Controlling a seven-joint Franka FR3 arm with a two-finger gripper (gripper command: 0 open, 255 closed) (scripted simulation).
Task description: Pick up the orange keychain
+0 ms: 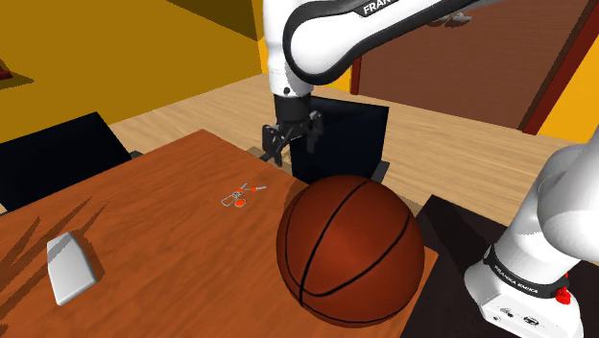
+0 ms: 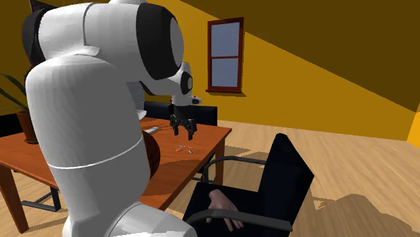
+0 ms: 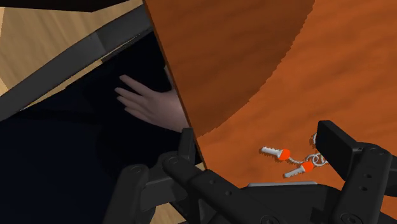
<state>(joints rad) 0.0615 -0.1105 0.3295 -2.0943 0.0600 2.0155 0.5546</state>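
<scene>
Gripper (image 1: 291, 136) hangs above the tabletop (image 1: 163, 240), over the edge that faces the black chair (image 1: 350, 134). In the shoulder view the fingers stand well apart and point down. Nothing is between them; nothing is held.

Wrist view confirms: the fingers (image 3: 347, 153) are spread wide, with bare wood showing between them. The orange keychain (image 3: 296, 159) lies flat on the tabletop inside that gap, much closer to one finger than the other. It touches neither. I can make out two small keys with orange heads joined to a ring.

In the shoulder view the orange keychain (image 1: 243, 196) sits toward that view's lower left of the gripper, on open wood. The gripper is clearly above it, not at tabletop height. Second exterior view agrees: gripper (image 2: 182, 126) raised, orange keychain (image 2: 183, 148) on the wood beneath and just in front of it.

Other items:
- A basketball (image 1: 350, 252) rests on the tabletop near the keychain, on the stand side, apart from it.
- A pale grey wedge-shaped block (image 1: 70, 269) lies well apart, toward the shoulder view's lower left.
- A human hand (image 3: 153, 107) lies in the chair, just beyond the tabletop edge.
</scene>
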